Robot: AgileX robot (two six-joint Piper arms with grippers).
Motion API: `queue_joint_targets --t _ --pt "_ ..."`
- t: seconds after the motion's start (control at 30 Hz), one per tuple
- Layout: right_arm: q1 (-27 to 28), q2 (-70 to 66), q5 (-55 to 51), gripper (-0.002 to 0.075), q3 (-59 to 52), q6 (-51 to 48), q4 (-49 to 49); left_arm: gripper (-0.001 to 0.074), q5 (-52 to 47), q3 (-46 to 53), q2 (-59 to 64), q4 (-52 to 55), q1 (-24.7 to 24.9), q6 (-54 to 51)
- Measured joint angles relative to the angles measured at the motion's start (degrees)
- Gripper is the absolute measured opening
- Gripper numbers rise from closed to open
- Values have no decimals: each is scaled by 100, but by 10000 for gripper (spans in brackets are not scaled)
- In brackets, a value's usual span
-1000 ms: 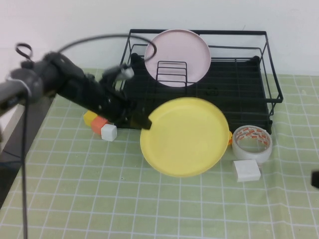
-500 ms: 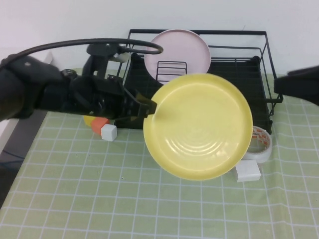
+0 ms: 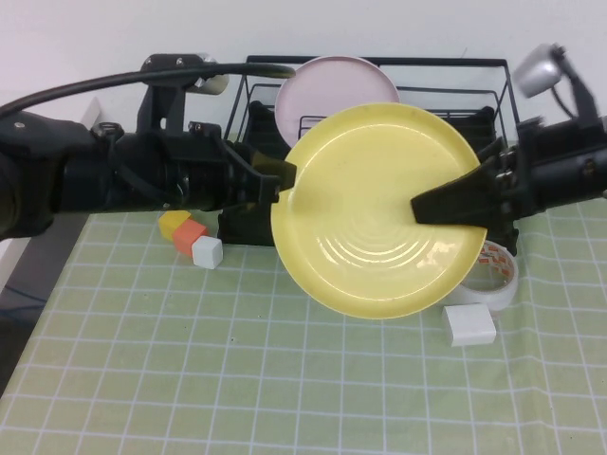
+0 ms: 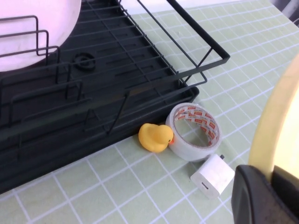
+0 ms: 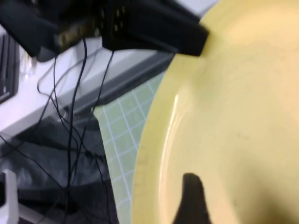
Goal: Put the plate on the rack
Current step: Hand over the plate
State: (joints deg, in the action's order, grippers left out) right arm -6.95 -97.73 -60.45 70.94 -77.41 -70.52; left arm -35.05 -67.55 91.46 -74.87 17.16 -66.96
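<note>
The yellow plate point(image 3: 370, 227) hangs in the air in front of the black wire rack point(image 3: 455, 142), tilted with its ringed face toward the camera. My left gripper point(image 3: 283, 190) is shut on the plate's left rim; in the left wrist view its dark fingers point(image 4: 261, 196) pinch the yellow rim point(image 4: 275, 121). My right gripper point(image 3: 422, 207) reaches in from the right, and its dark tip lies over the right half of the plate's face. The right part of the right wrist view is filled by the plate point(image 5: 233, 102).
A pale pink plate point(image 3: 327, 90) stands in the rack's dividers at the back left. A tape roll point(image 3: 495, 275), a white block point(image 3: 469, 325) and a yellow duck point(image 4: 155, 137) lie by the rack's front right corner. Small coloured cubes point(image 3: 190, 237) lie at the left.
The left gripper has raised the plate and turned its face up toward the camera, closer to the rack. The right arm has come in from the right to the plate's right side.
</note>
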Motion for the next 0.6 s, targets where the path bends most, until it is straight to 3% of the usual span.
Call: queue_joint_targets --t 0.1,0.23,0.4,0.6 --pt "-140 -36 240 398 0 0 33 4 12 0 0 0 0 -15" --pt "-175 -36 635 146 5 26 -131 6 -10 8 -3 41 0 -36" --pt "-175 -39 782 144 5 -127 -167 78 -61 8 -47 50 -81 109" --pt "-198 -39 756 142 5 -813 -390 361 -376 8 -188 287 -553 486"
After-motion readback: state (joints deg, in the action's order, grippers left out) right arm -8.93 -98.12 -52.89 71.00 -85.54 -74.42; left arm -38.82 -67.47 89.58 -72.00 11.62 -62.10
